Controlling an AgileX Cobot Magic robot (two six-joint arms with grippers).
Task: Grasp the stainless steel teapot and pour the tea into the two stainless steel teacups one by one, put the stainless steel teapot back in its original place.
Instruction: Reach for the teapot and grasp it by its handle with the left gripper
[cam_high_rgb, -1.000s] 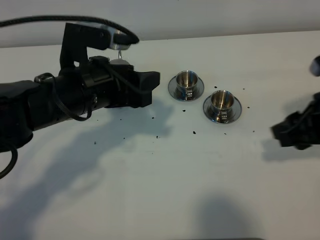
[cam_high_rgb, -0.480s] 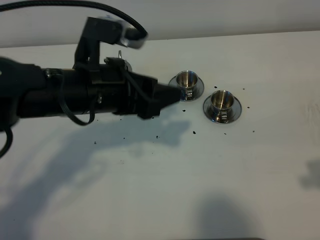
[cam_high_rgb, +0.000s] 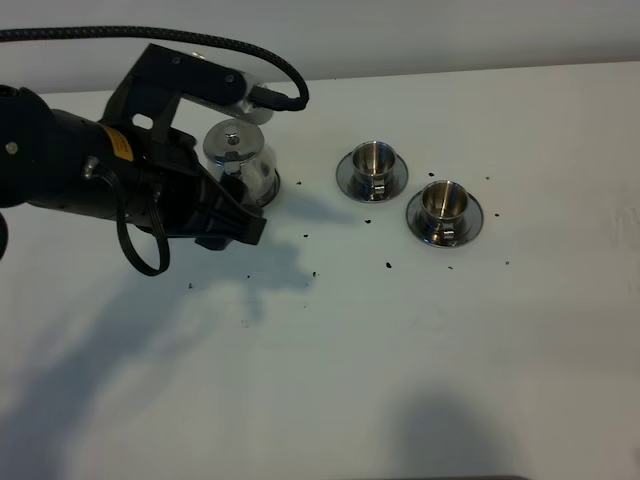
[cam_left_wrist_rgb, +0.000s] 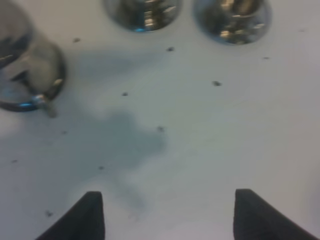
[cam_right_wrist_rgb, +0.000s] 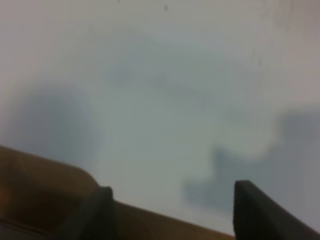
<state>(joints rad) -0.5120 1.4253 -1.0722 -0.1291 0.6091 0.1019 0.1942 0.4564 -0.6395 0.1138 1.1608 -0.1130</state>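
Exterior high view: the shiny round steel teapot (cam_high_rgb: 240, 160) is seen left of the two small steel cups (cam_high_rgb: 372, 168). The black left gripper (cam_left_wrist_rgb: 167, 217) is held wide open beside it, empty. The pot is judged heavy and slippery; its loop handle should be gripped.

A white tabletop (cam_high_rgb: 420, 360) fills nearly the whole exterior high view, matte and plain. Small dark specks (cam_high_rgb: 388, 265) lie scattered over its middle (crumbs or leaf bits, too small to tell). Most lie loose and apart, and a few sit in a thin cluster. Soft grey shadows (cam_high_rgb: 110, 350) spread over the near part of the surface on the left of that view, and another dim patch sits at the near edge. Beyond the far edge runs a pale wall (cam_high_rgb: 450, 30). In the blurred right wrist view, a brownish band (cam_right_wrist_rgb: 40, 190) borders the white surface.
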